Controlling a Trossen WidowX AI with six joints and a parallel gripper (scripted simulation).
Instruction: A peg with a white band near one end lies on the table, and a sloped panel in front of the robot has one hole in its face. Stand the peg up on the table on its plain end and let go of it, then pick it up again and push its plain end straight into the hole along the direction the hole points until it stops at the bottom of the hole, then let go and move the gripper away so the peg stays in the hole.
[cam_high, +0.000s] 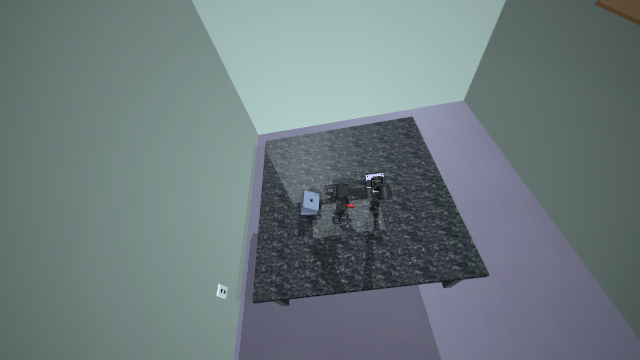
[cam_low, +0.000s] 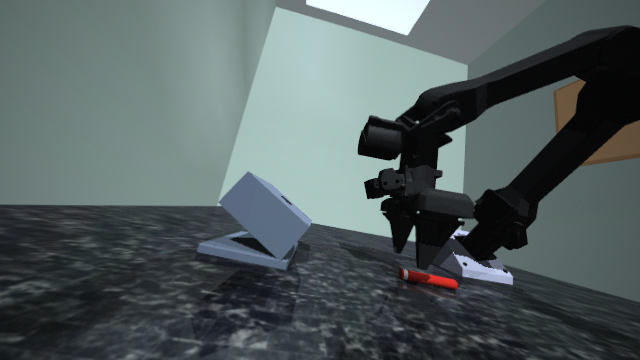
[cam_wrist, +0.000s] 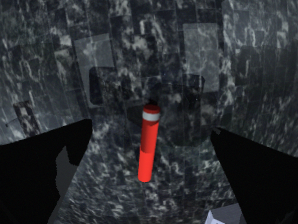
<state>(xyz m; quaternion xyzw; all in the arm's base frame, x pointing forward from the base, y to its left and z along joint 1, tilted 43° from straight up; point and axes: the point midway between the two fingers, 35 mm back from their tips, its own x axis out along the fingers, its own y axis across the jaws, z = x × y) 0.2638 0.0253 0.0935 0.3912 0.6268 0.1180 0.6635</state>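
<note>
- Exterior view: a black gripper (cam_low: 411, 257) (cam_wrist: 153, 129) is pointing down above a red peg (cam_low: 429, 279) (cam_wrist: 148, 145) (cam_high: 350, 205) lying on the dark table (cam_low: 150, 310) (cam_wrist: 105, 200) (cam_high: 400, 250).
- Wrist view: the fingers are standing wide open, gripping nothing, the peg showing between them; its white band is plain here, indistinct from the top.
- Top view: the sloped panel (cam_high: 310, 201) (cam_low: 265, 215), out of the wrist view, is baring its round hole (cam_high: 311, 200), which the exterior is showing as a dark sliver.
</note>
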